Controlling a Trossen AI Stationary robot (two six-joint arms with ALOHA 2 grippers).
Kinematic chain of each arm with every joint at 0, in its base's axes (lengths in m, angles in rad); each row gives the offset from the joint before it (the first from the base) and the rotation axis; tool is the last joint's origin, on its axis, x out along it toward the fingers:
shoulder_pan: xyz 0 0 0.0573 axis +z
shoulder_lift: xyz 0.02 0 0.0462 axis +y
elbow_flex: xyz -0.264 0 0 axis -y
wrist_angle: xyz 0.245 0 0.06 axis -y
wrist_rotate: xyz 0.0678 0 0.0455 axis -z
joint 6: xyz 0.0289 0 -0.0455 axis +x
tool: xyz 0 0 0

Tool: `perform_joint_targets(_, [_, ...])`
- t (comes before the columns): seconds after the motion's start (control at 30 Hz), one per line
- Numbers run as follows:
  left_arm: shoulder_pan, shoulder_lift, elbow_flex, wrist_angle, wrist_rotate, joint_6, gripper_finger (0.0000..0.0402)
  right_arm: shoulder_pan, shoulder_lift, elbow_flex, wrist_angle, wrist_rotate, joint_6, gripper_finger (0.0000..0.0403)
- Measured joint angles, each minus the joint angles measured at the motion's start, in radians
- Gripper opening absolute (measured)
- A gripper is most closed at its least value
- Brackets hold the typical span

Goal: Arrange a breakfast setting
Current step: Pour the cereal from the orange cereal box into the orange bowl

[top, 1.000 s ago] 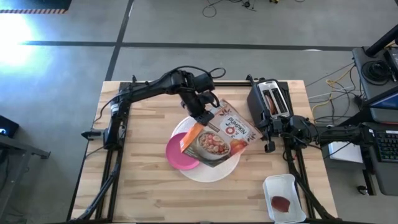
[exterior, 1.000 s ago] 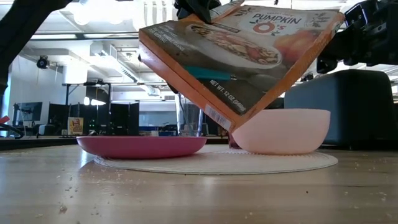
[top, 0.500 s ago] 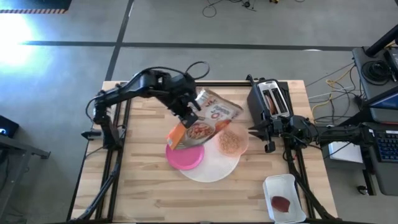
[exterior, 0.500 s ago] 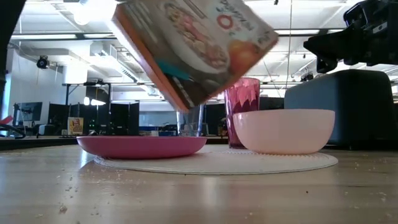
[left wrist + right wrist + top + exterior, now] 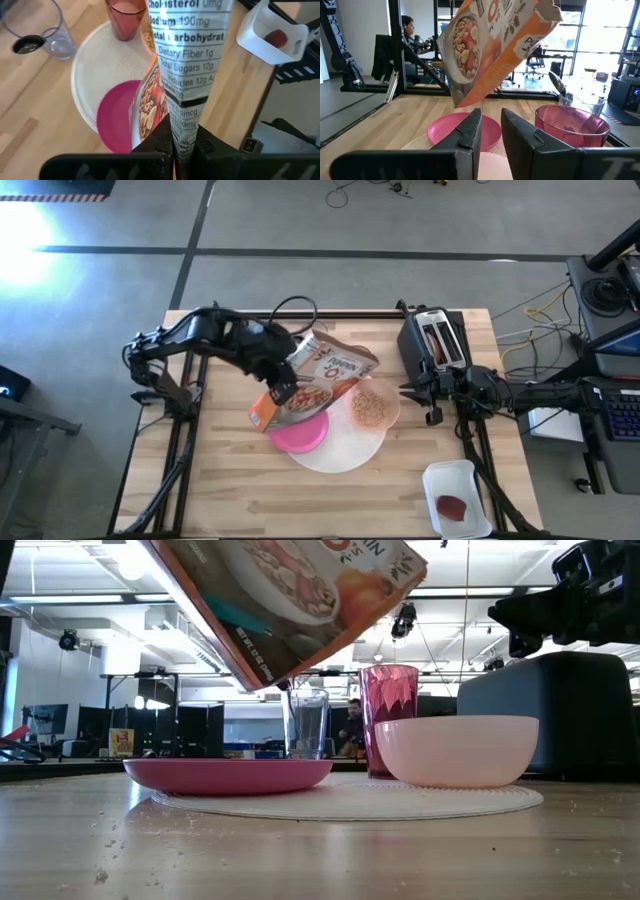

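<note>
My left gripper (image 5: 281,387) is shut on the orange cereal box (image 5: 312,380), which is held tilted in the air over the left part of the magenta plate (image 5: 300,432). The plate and the peach bowl (image 5: 372,408), with cereal in it, rest on the white round mat (image 5: 345,452). The translucent pink cup (image 5: 389,718) and the small clear glass (image 5: 305,726) stand behind them. My right gripper (image 5: 430,394) is open and empty, right of the bowl, near the toaster. A spoon stands in the clear glass. My left gripper pinches the box's two broad faces between its two fingers, astride the narrow nutrition panel (image 5: 183,131), near the box's bottom end. The fingers come slanting from the table's left. The box is lifted clear and tilted, its torn-open top (image 5: 547,11) higher, toward the table's right.
A black toaster with a silver top (image 5: 432,340) stands at the far right of the table. A white tray (image 5: 456,498) holding a red item sits at the near right corner. Bare wood lies along the near edge and the left side. A person sits in the room beyond.
My left gripper has carried the cereal box from over the bowl toward the table's left edge, so that it now hangs over the plate's left part. The bowl with cereal is uncovered. The box stays lifted and tilted in the shut fingers.
</note>
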Motion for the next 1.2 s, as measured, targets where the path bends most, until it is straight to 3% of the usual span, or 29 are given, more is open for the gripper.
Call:
perform_joint_targets(0.2, [-0.076,-0.010,0.000,-0.026,-0.132,-0.060,0.0000,0.000,0.000,0.000,0.000,0.000,0.000,0.0063])
perform_joint_targets(0.47, [-0.187,-0.056,-0.055,-0.025,-0.422,-0.207,0.0000,0.000,0.000,0.000,0.000,0.001,0.000,0.0063])
perform_joint_targets(0.9, [-0.288,-0.261,-0.498,-0.025,-0.719,-0.536,0.0000,0.000,0.000,0.000,-0.001,0.001,0.000,0.0063])
perform_joint_targets(1.2, [-0.310,-0.346,-0.761,-0.026,-1.019,-0.769,0.0000,0.000,0.000,0.000,-0.001,0.001,0.000,0.0063])
